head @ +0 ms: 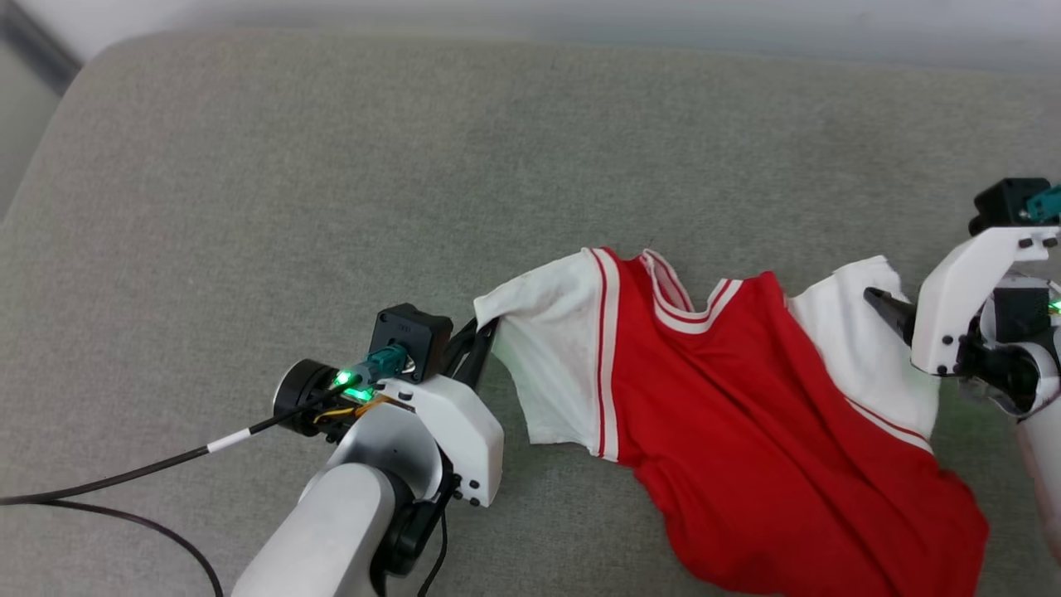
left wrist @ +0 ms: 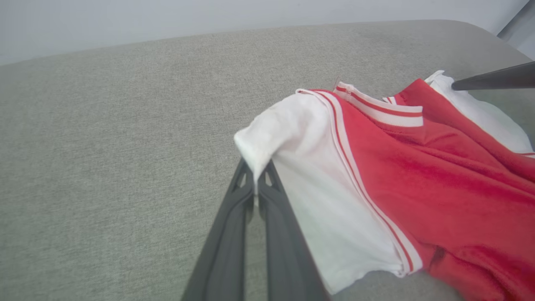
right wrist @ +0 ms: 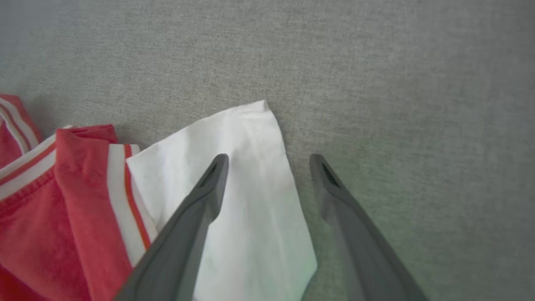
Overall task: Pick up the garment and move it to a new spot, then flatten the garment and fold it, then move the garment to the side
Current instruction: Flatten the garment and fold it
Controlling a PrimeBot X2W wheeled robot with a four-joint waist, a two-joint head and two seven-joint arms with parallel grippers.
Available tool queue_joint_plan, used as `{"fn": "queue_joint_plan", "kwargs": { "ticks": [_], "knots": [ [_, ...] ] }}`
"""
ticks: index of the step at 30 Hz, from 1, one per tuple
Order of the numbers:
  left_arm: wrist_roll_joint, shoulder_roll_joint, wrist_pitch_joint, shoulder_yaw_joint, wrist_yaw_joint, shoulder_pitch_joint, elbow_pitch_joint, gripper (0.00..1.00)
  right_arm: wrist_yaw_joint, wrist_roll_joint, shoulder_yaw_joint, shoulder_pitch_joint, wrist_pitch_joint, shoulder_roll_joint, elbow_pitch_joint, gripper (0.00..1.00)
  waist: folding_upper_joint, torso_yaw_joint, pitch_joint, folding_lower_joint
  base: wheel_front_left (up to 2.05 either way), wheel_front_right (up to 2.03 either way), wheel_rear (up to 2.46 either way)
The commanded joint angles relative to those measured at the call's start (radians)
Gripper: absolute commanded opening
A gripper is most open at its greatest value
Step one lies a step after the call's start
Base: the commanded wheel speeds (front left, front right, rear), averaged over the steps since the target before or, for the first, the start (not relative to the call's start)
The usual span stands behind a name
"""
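Note:
The garment [head: 729, 398], a red jersey T-shirt with white sleeves and striped collar, lies rumpled on the grey cushion [head: 331, 166]. My left gripper [head: 489, 325] is shut on the corner of its left white sleeve [left wrist: 292, 138]; in the left wrist view the fingers [left wrist: 234, 234] pinch that corner at the gripper tips [left wrist: 256, 179]. My right gripper [right wrist: 269, 161] hangs open over the outer edge of the other white sleeve [right wrist: 246, 200], one finger above the cloth, the other above bare cushion. In the head view one dark right finger [head: 891, 311] shows over that sleeve.
The grey cushion stretches wide to the left and back, its far edge [head: 530, 41] against a pale wall. A black cable [head: 124, 477] trails from my left wrist across the cushion's lower left.

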Motion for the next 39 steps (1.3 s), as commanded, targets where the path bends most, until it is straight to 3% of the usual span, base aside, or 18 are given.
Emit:
{"fn": "queue_joint_plan", "kwargs": {
  "ticks": [1, 8, 9, 10, 16, 22, 27, 34, 39],
  "knots": [
    [0.004, 0.0, -0.005, -0.001, -0.003, -0.013, -0.003, 0.0, 0.0, -0.001, 0.011, -0.015, 0.001, -0.005, 0.01, 1.0, 0.0, 0.023, 0.026, -0.0001, 0.0, 0.0, 0.0],
    [0.005, -0.011, -0.033, -0.007, -0.002, -0.023, 0.009, 0.0, 0.0, 0.051, 0.114, -0.03, 0.12, 0.019, 0.17, 1.0, 0.0, 0.033, 0.048, -0.0001, 0.0, 0.0, 0.0],
    [0.003, -0.011, -0.038, -0.006, -0.001, -0.023, 0.011, 0.0, 0.0, 0.06, 0.122, -0.026, 0.136, 0.025, 0.188, 0.69, 0.0, 0.033, 0.048, -0.0001, 0.0, 0.0, 0.0],
    [0.001, -0.012, -0.04, -0.005, 0.0, -0.022, 0.013, 0.0, 0.0, 0.067, 0.13, -0.025, 0.148, 0.027, 0.202, 0.0, 0.0, 0.033, 0.047, -0.0001, 0.0, 0.0, 0.0],
    [-0.01, 0.001, -0.068, 0.015, 0.009, 0.0, 0.036, 0.0, 0.0, 0.094, 0.16, -0.069, 0.122, 0.01, 0.211, 0.0, 0.0, 0.017, 0.011, -0.0001, 0.0, 0.0, 0.0],
    [-0.031, 0.035, -0.109, 0.079, 0.037, -0.01, 0.069, 0.0, 0.0, 0.053, 0.18, -0.131, -0.063, -0.02, 0.163, 0.0, 0.0, -0.023, -0.079, -0.0001, 0.0, 0.0, 0.0],
    [-0.069, 0.054, -0.132, 0.145, 0.028, -0.081, 0.137, 0.0, 0.0, 0.003, 0.163, -0.166, -0.18, -0.013, 0.184, 0.0, 0.0, -0.054, -0.132, -0.0001, 0.0, 0.0, 0.0],
    [-0.089, 0.07, -0.145, 0.186, -0.013, -0.285, 0.309, 0.0, 0.0, -0.069, 0.096, -0.268, -0.307, 0.012, 0.242, 0.0, 0.0, -0.078, -0.139, -0.0001, 0.0, 0.0, 0.0],
    [-0.077, 0.071, -0.178, 0.205, -0.033, -0.495, 0.434, 0.0, 0.0, -0.12, 0.055, -0.4, -0.388, 0.017, 0.248, 0.0, 0.0, -0.091, -0.075, -0.0001, 0.0, 0.0, 0.0]
  ]
}}
